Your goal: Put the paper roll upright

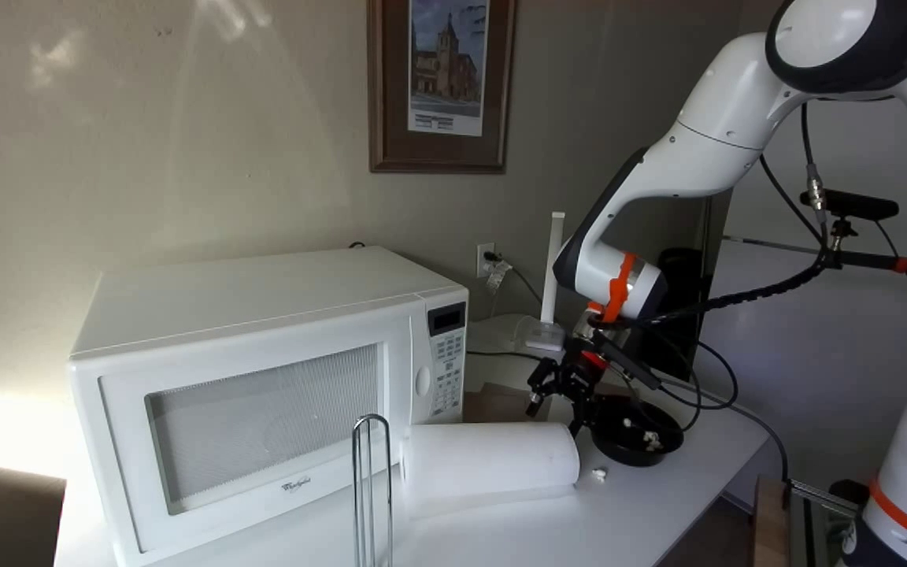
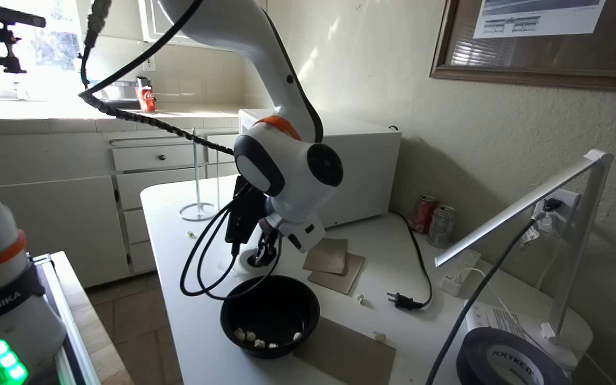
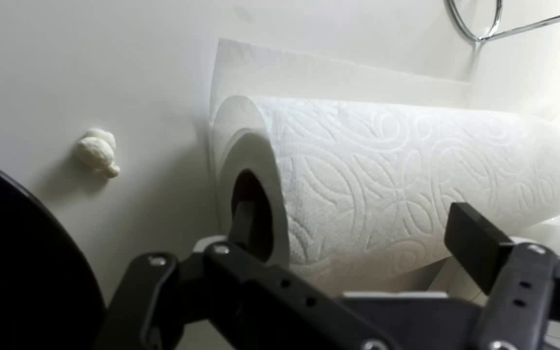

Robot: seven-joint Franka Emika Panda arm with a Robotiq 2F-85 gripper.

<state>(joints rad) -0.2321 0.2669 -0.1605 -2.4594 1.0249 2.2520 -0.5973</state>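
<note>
The white paper roll (image 1: 493, 459) lies on its side on the white table, in front of the microwave's right part. In the wrist view the paper roll (image 3: 382, 170) shows its open core, and a loose sheet lies flat beside it. In an exterior view only a bit of the roll's end (image 2: 245, 263) shows behind the arm. My gripper (image 1: 554, 417) is open at the roll's near end. In the wrist view the gripper (image 3: 353, 221) has one fingertip at the core hole, seemingly inside it. The other fingertip is over the roll's outer side; contact is unclear.
A black bowl (image 1: 633, 431) with popcorn stands close to the gripper. The white microwave (image 1: 264, 394) is behind the roll. A thin metal wire stand (image 1: 371, 488) is near the roll's far end. Brown cardboard pieces (image 2: 335, 264), a lamp (image 2: 580, 240) and tape (image 2: 506, 358) are also on the table.
</note>
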